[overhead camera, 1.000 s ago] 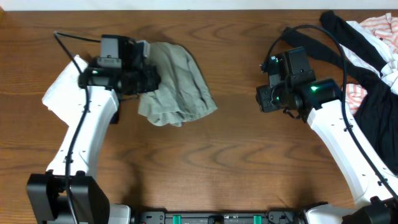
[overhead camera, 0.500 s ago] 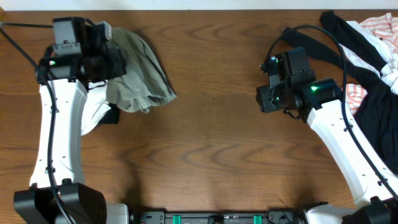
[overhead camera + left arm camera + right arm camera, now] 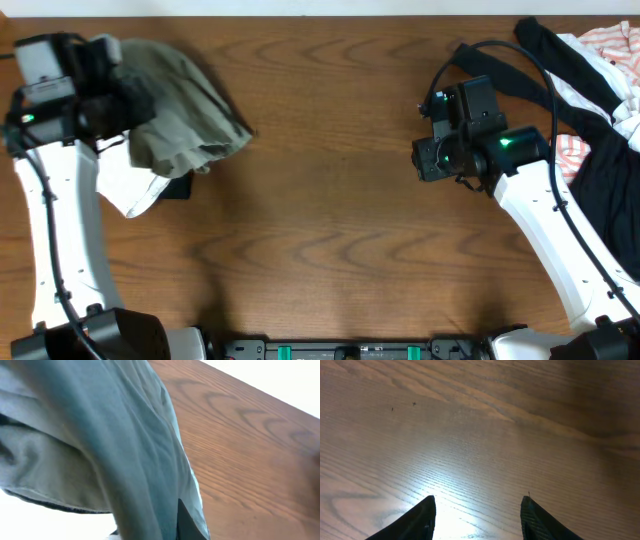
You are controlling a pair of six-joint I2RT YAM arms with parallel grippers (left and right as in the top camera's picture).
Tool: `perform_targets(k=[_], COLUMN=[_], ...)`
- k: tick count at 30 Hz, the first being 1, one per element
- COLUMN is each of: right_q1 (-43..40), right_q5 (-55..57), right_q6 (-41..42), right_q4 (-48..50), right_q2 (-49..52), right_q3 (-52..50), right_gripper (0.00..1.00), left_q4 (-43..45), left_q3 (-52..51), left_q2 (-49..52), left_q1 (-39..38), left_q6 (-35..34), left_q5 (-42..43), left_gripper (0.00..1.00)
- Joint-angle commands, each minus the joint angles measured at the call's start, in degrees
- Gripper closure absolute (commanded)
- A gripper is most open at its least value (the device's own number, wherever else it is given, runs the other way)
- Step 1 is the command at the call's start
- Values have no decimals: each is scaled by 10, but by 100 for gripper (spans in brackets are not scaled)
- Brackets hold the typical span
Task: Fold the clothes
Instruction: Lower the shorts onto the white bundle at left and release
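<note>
The pale sage shorts [image 3: 185, 110] hang bunched from my left gripper [image 3: 125, 100] at the table's far left back, draping partly over the white folded bundle [image 3: 130, 185]. In the left wrist view the shorts [image 3: 100, 435] fill most of the frame and hide the jaws except one dark fingertip [image 3: 183, 521]; the gripper is shut on the cloth. My right gripper [image 3: 425, 158] is open and empty over bare wood at the right; its two fingertips [image 3: 477, 515] stand wide apart above the table.
A pile of black [image 3: 600, 150] and pink-and-white striped [image 3: 610, 40] garments lies at the right back corner beside the right arm. A small black object [image 3: 178, 187] peeks from under the white bundle. The table's back edge [image 3: 320, 14] is close behind the shorts.
My left gripper has carried the shorts leftward across the table, from left of centre to over the white bundle at the far left. The right arm has not moved.
</note>
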Motion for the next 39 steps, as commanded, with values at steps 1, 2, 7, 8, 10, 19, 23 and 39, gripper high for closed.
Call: perform_targets(k=[1, 2, 7, 8, 10, 19, 23, 39], right_q1=[-5, -5, -5, -5, -5, -5, -5, -5], right_q5=[0, 0, 0, 0, 0, 0, 0, 0], right_q6=[1, 1, 1, 1, -3, -3, -3, -3], right_q4=[-2, -3, -6, -7, -7, -9, -10, -11], right_q2=[-7, -7, -7, -7, -7, -7, -7, -7], right_q3=[3, 3, 3, 3, 3, 3, 3, 3], right_gripper=[47, 47, 47, 47, 47, 47, 47, 46], left_q4=[-2, -6, -23, -24, -25, -55, -61, -37], left_q3=[21, 21, 18, 16, 12, 10, 10, 10], left_q2=[-17, -17, -15, -15, -15, -8, -8, -1], left_q1=[37, 47, 89, 96, 106, 124, 124, 124], left_q6=[-7, -7, -7, -7, -7, -7, -7, -18], left_q5=[-1, -1, -10, -10, -10, -77, -137, -128], left_gripper=[94, 94, 94, 94, 94, 55, 46, 81])
